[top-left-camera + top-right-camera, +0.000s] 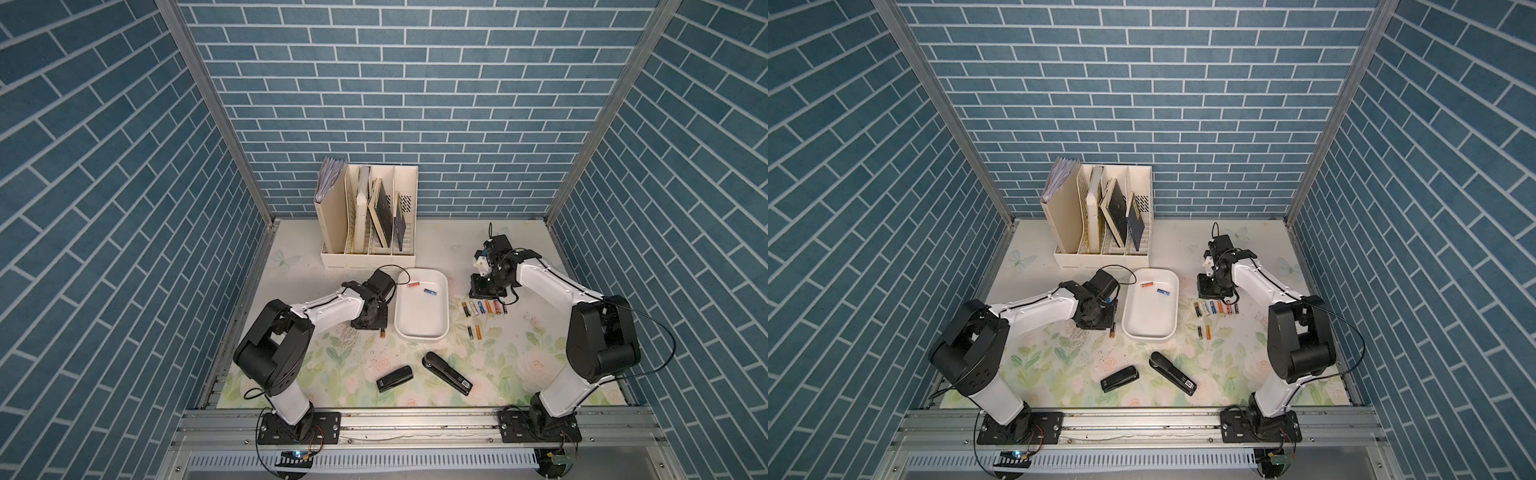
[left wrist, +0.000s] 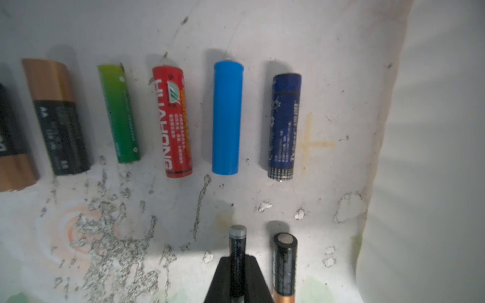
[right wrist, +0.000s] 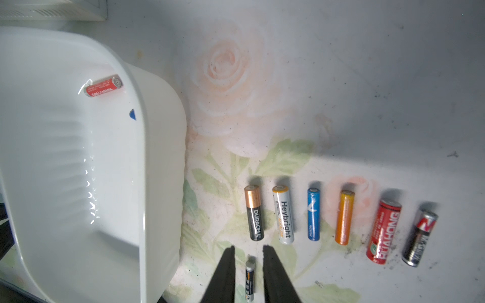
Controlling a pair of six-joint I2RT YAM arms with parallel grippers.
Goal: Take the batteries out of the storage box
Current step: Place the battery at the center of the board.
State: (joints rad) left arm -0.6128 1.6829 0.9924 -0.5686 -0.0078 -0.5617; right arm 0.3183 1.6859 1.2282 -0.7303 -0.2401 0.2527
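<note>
my left gripper (image 2: pixel 237 259) clamped on a dark battery (image 2: pixel 237 236) | my right gripper (image 3: pixel 248 248) apart, small battery (image 3: pixel 249 280) lying on the table below its fingers (image 3: pixel 225 275)

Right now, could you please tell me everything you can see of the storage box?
The storage box is a shallow white tray, plastic by its gloss, rectangular with rounded corners and smooth walls. It sits upright on the floral table, in front of the file holder. Inside, near its far end, lie a red battery and a blue battery, apart.
</note>
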